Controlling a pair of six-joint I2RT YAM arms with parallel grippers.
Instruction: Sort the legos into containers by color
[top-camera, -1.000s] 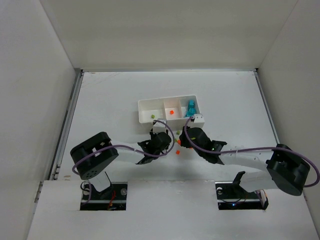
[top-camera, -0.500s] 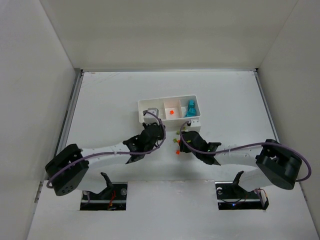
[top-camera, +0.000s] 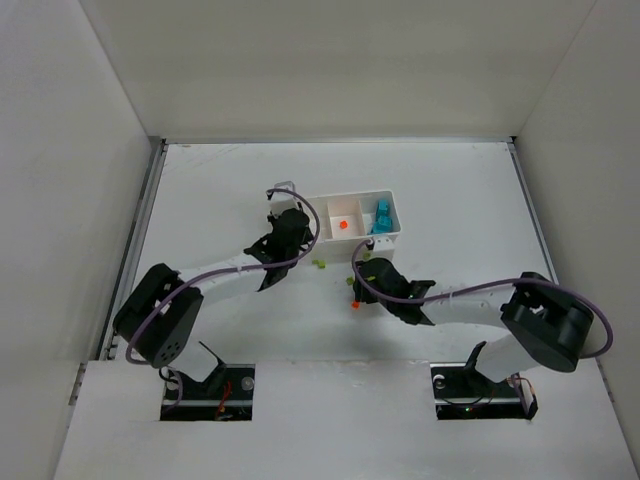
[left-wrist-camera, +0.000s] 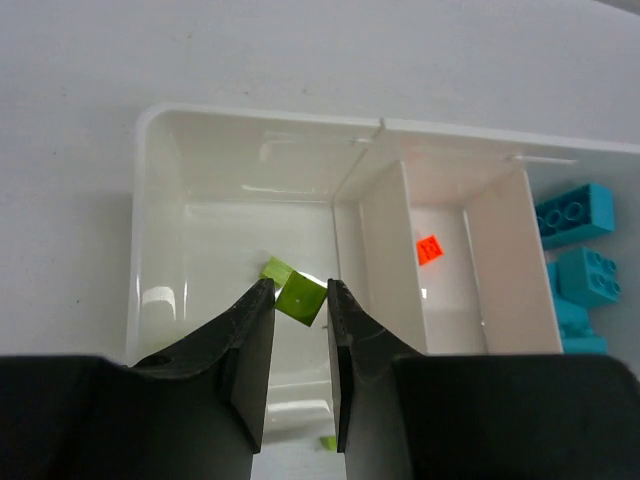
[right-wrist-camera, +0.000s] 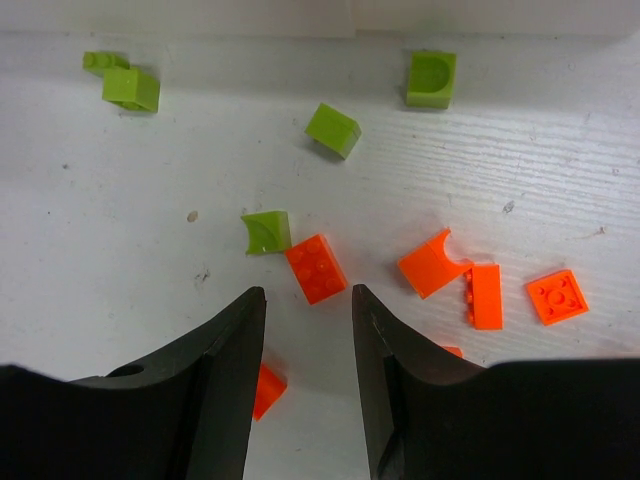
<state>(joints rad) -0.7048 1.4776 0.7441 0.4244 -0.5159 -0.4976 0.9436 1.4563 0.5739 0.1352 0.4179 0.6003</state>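
From above, my left gripper hangs over the left end of the white tray and hides that compartment. The middle compartment holds a single orange brick, and the right one holds the teal bricks. My right gripper sits low over the table, just in front of the tray. Loose bricks lie around it, among them a green piece to its left and an orange piece nearer my base.

At my left wrist, the fingers are pinching a lime green brick above the tray's left compartment. A second green brick lies on that compartment's floor, just behind the held one. The single orange brick sits alone in the middle, and the teal bricks are on the right.

At my right wrist, the fingers are spread and hold nothing. A square orange brick lies on the table just ahead of the gap, touching a curved green brick. Four more green bricks lie farther out. Three more orange bricks sit in a cluster to the right, and another orange one is partly under my left finger.
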